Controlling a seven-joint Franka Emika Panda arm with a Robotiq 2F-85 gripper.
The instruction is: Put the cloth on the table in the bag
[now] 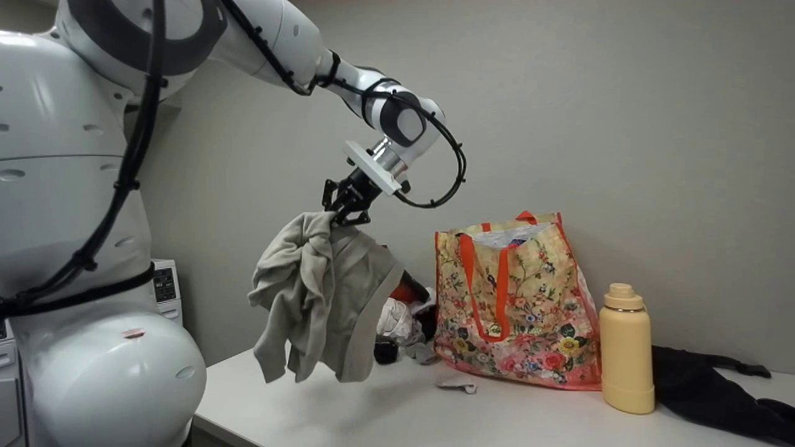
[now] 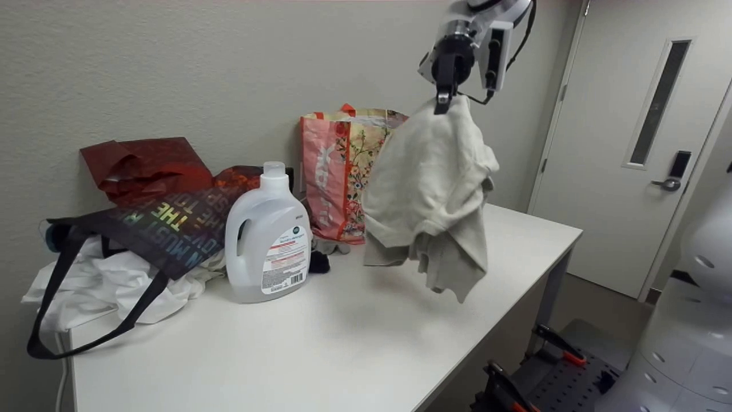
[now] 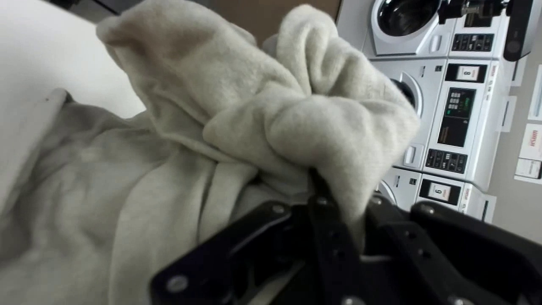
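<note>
One gripper (image 1: 340,216) grasps the grey cloth (image 1: 310,279) above the table (image 1: 397,422) in an exterior view; a yellow bottle (image 1: 627,354) stands just beside the floral bag (image 1: 534,313). In an exterior view, a detergent jug (image 2: 251,252) stands by a dark tote (image 2: 186,226); the cloth partly hides the bag. In the wrist view, the fingers (image 3: 332,237) pinch the cloth; washing machines (image 3: 434,114) stand beyond.

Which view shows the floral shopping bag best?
An exterior view: the floral shopping bag shows its front and open top. In an exterior view, the beige cloth partly hides it. The wrist view doesn't show it.
</note>
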